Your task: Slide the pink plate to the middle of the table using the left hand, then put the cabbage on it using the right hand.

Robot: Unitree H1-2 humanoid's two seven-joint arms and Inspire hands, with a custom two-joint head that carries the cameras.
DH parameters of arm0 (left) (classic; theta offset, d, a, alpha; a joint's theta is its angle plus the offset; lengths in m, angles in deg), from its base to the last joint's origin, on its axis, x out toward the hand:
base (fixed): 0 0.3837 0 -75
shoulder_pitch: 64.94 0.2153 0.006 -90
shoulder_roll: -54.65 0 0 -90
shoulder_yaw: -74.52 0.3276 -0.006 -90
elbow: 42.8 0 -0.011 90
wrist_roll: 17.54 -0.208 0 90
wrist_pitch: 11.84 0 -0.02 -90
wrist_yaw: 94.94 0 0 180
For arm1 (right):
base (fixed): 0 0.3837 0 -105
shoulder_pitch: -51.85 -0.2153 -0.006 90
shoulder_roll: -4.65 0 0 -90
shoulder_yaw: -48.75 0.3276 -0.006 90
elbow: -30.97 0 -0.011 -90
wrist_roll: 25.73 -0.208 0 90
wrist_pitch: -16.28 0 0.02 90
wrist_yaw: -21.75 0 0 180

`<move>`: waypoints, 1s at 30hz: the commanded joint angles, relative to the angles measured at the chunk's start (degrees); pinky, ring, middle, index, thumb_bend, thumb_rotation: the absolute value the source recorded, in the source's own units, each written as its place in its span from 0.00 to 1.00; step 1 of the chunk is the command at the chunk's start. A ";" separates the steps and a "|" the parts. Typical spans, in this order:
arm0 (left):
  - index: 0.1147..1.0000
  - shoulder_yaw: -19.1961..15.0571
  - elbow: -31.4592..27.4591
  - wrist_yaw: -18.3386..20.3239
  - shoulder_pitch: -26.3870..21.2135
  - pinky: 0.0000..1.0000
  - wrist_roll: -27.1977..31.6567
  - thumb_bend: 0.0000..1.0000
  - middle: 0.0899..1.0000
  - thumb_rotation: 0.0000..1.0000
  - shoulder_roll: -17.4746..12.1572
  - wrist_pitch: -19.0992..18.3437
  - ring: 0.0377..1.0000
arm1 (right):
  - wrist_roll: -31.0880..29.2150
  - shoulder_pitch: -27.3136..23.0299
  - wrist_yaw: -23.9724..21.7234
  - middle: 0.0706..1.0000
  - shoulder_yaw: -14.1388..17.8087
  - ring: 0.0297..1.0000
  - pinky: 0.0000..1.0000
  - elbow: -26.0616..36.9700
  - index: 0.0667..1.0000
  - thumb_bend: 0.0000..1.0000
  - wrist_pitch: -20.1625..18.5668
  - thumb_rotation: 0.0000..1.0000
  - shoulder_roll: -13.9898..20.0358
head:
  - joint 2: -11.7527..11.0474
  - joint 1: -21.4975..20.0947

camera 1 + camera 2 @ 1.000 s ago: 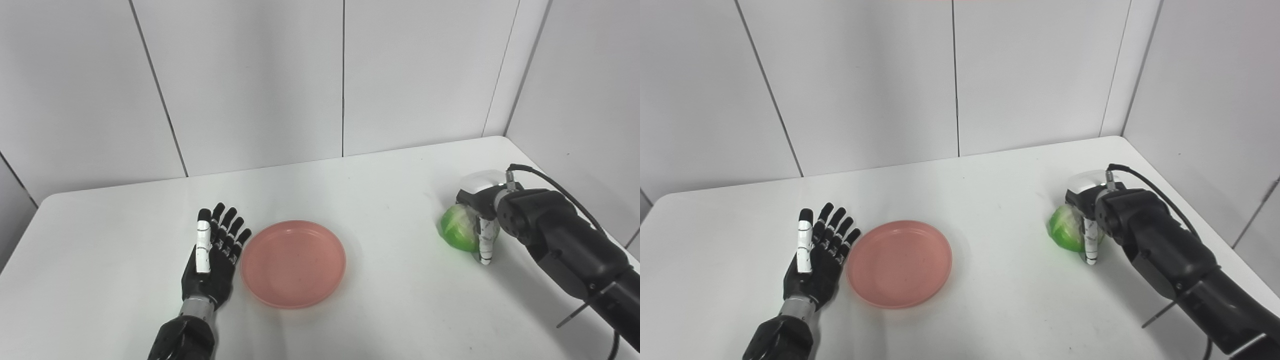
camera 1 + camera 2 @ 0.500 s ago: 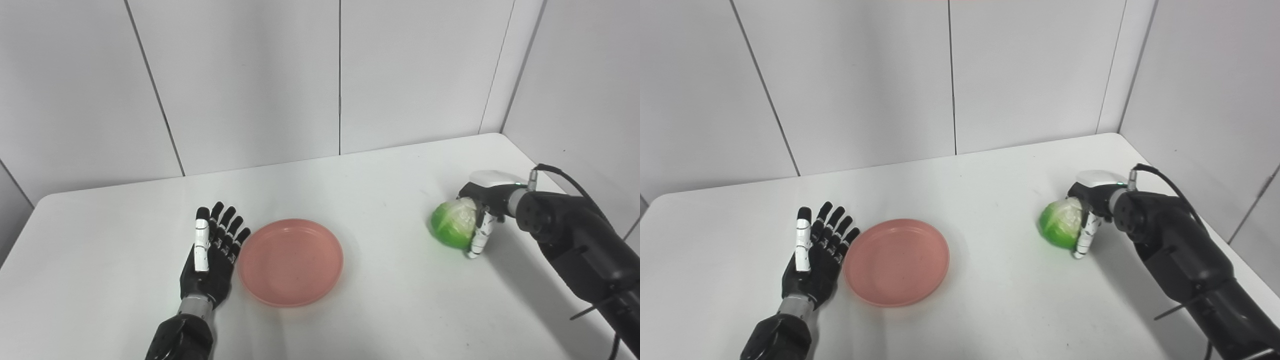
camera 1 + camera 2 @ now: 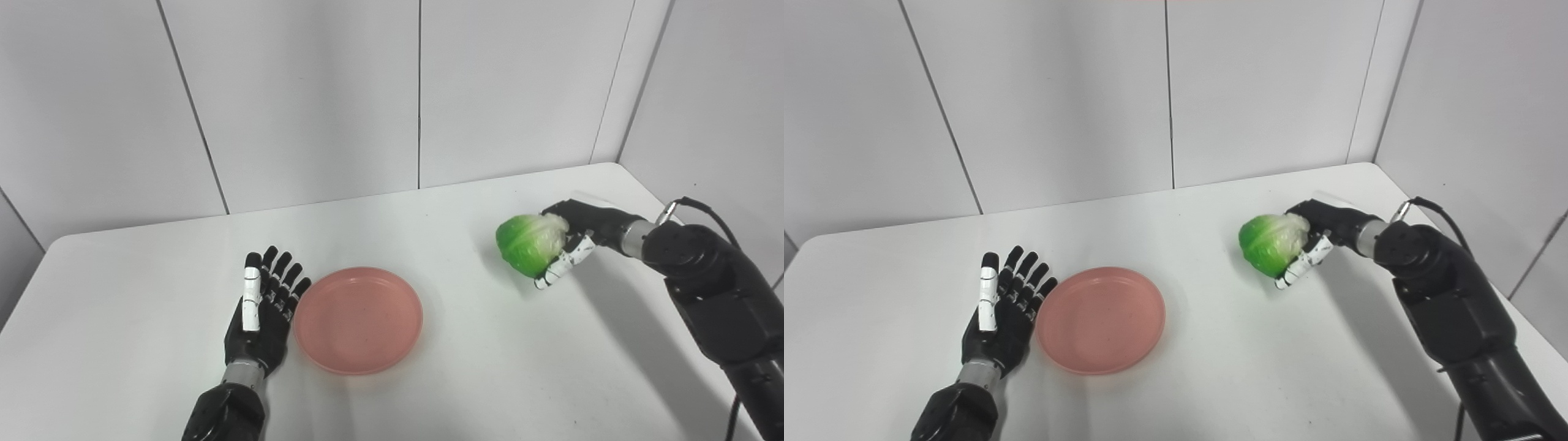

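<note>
The right hand [image 3: 572, 245] is clamped on the cabbage [image 3: 530, 244] and now carries it clear of the white table [image 3: 465, 380], partway in from the right side toward the pink plate [image 3: 358, 320]. A second ago the same hand was closed around the cabbage low against the tabletop near the right edge; half a second ago it had begun to tip the cabbage up; now the green head sits higher and further left, with its shadow falling on the table beneath it. The plate lies flat near the middle of the table, well apart from the cabbage and not shifted across these moments. The left hand [image 3: 260, 312] rests palm up just beside the plate's left rim, fingers spread and holding nothing, unchanged from a second ago. By the look of things the sliding step is finished and the carry is under way. What remains is to bring the cabbage over the plate and lower it; a round head set down off-centre may roll toward the shallow rim.
</note>
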 commanded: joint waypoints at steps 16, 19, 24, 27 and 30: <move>0.97 0.51 2.33 -2.21 1.77 0.94 -1.48 0.91 0.98 0.78 1.16 -1.71 0.96 | -16.48 -1.49 3.28 0.42 13.23 0.36 0.30 -0.54 0.49 0.53 -1.20 0.00 -11.78 | -0.21 4.41; 0.97 0.84 2.48 -2.50 1.77 0.94 -1.77 0.90 0.99 0.78 1.77 -1.51 0.97 | -17.54 -1.40 4.81 0.42 11.51 0.37 0.30 0.79 0.49 0.53 -1.20 0.00 -13.98 | -0.25 6.47; 0.97 1.34 3.29 -3.01 1.62 0.92 -2.58 0.90 0.97 0.78 2.67 -0.55 0.95 | -17.83 -1.99 6.94 0.42 8.06 0.37 0.30 2.52 0.49 0.53 -1.20 0.00 -15.74 | -0.55 8.60; 0.99 1.72 3.76 -2.87 1.61 0.92 -3.03 0.91 0.98 0.79 3.09 0.00 0.95 | -17.52 -2.76 8.78 0.42 6.44 0.37 0.30 2.78 0.49 0.53 -1.19 0.00 -16.75 | -0.64 9.39; 0.98 2.07 4.29 -3.19 1.64 0.91 -3.35 0.90 0.99 0.80 3.65 0.90 0.96 | -17.27 -4.28 9.91 0.43 4.37 0.38 0.31 2.27 0.48 0.53 -1.18 0.00 -18.07 | -0.74 11.01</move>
